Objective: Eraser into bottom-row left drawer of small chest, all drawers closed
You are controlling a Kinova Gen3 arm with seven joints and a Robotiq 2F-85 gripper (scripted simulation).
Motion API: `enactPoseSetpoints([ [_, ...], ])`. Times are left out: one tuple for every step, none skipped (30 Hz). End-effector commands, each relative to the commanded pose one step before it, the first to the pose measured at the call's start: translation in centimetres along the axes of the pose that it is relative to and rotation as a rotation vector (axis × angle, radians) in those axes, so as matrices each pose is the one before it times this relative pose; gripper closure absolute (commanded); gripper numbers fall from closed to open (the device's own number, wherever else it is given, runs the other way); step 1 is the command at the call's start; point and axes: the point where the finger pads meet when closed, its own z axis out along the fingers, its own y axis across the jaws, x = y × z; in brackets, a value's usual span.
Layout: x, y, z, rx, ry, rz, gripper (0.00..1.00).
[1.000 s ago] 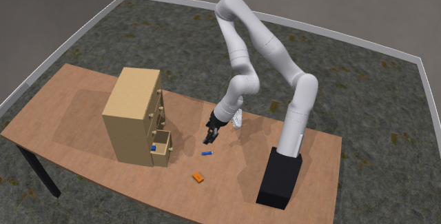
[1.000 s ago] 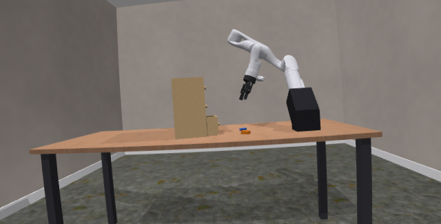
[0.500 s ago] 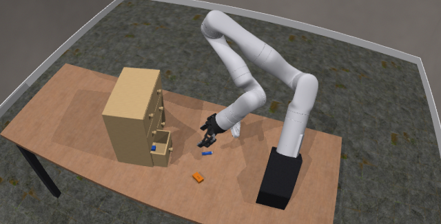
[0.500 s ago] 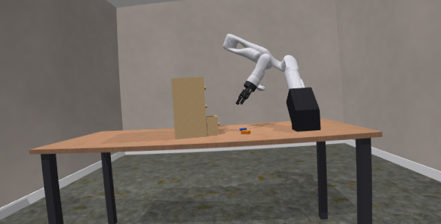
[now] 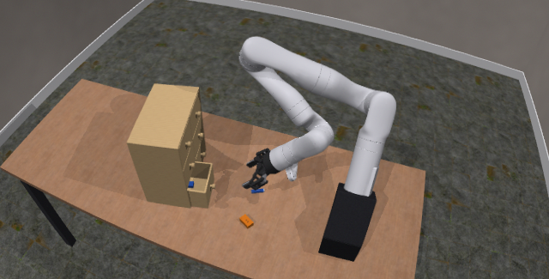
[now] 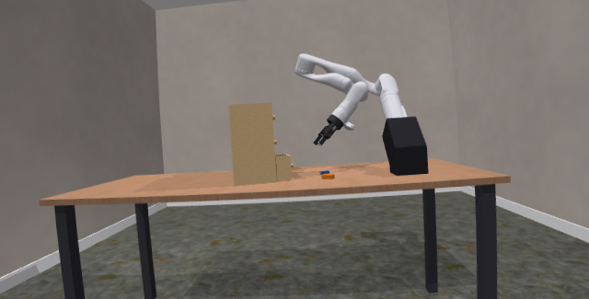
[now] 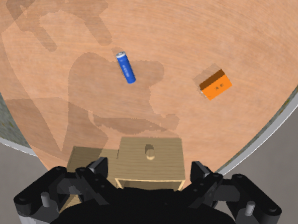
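The tan chest (image 5: 167,142) stands on the table's left half, its fronts facing the arm. Its bottom-row left drawer (image 5: 202,184) is pulled out partway, and a small blue block (image 5: 191,184), which looks like the eraser, lies inside. The other drawers look pushed in. My gripper (image 5: 254,175) is open and empty. It hangs above the table to the right of the open drawer, pointing down towards it. In the wrist view the drawer's front with its knob (image 7: 150,159) shows between my fingers. From the side, the gripper (image 6: 318,141) is well above the drawer (image 6: 283,166).
A blue cylinder (image 5: 257,191) lies on the table just below the gripper and also shows in the wrist view (image 7: 125,67). An orange block (image 5: 246,221) lies nearer the table's front edge. The arm's black base (image 5: 348,227) stands at the right.
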Motion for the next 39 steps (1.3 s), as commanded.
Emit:
enactPoseSetpoints([
  [0.684,0.310,0.168,-0.00596,-0.00178,-0.00014,0.00],
  [0.001,0.015,0.028,-0.00023,-0.00190,0.00051,0.00],
  [-0.107,-0.027,0.009,0.00036,-0.00319,0.00180,0.00],
  [-0.140,-0.043,-0.001,0.00057,-0.00326,0.00211,0.00],
  [0.000,0.000,0.000,0.00000,0.00000,0.00000,0.00],
  [0.000,0.000,0.000,0.00000,0.00000,0.00000,0.00],
  [0.000,0.004,0.006,-0.00006,-0.00043,0.00012,0.00],
  [0.000,0.001,0.002,-0.00002,-0.00016,0.00005,0.00],
  [0.000,0.000,0.000,0.00000,-0.00002,0.00001,0.00],
  [0.000,0.000,0.000,0.00000,0.00000,0.00000,1.00],
  [0.000,0.000,0.000,0.00000,0.00000,0.00000,1.00],
  [0.000,0.000,0.000,0.00000,0.00000,0.00000,1.00],
  [0.000,0.000,0.000,0.00000,0.00000,0.00000,1.00],
  [0.000,0.000,0.000,0.00000,0.00000,0.00000,1.00],
  [0.000,0.000,0.000,0.00000,0.00000,0.00000,1.00],
  [0.000,0.000,0.000,0.00000,0.00000,0.00000,1.00],
  [0.000,0.000,0.000,0.00000,0.00000,0.00000,1.00],
  [0.000,0.000,0.000,0.00000,0.00000,0.00000,1.00],
  [0.000,0.000,0.000,0.00000,0.00000,0.00000,1.00],
  [0.000,0.000,0.000,0.00000,0.00000,0.00000,1.00],
  [0.000,0.000,0.000,0.00000,0.00000,0.00000,1.00],
  [0.000,0.000,0.000,0.00000,0.00000,0.00000,1.00],
  [0.000,0.000,0.000,0.00000,0.00000,0.00000,1.00],
  [0.000,0.000,0.000,0.00000,0.00000,0.00000,1.00],
  [0.000,0.000,0.000,0.00000,0.00000,0.00000,1.00],
  [0.000,0.000,0.000,0.00000,0.00000,0.00000,1.00],
  [0.000,0.000,0.000,0.00000,0.00000,0.00000,1.00],
  [0.000,0.000,0.000,0.00000,0.00000,0.00000,1.00],
  [0.000,0.000,0.000,0.00000,0.00000,0.00000,1.00],
  [0.000,0.000,0.001,-0.00002,0.00000,-0.00003,1.00],
  [0.001,0.000,0.004,-0.00014,0.00001,-0.00017,1.00],
  [0.002,-0.001,0.010,-0.00036,0.00002,-0.00044,1.00],
  [0.003,-0.001,0.018,-0.00066,0.00003,-0.00081,1.00],
  [0.005,-0.002,0.028,-0.00102,0.00005,-0.00126,1.00],
  [0.007,-0.002,0.039,-0.00143,0.00007,-0.00177,1.00],
  [0.009,-0.003,0.051,-0.00186,0.00009,-0.00231,1.00],
  [0.011,-0.004,0.062,-0.00231,0.00010,-0.00289,1.00],
  [0.013,-0.006,0.074,-0.00276,0.00011,-0.00347,1.00],
  [0.000,0.000,0.000,0.00000,0.00000,0.00000,1.00],
])
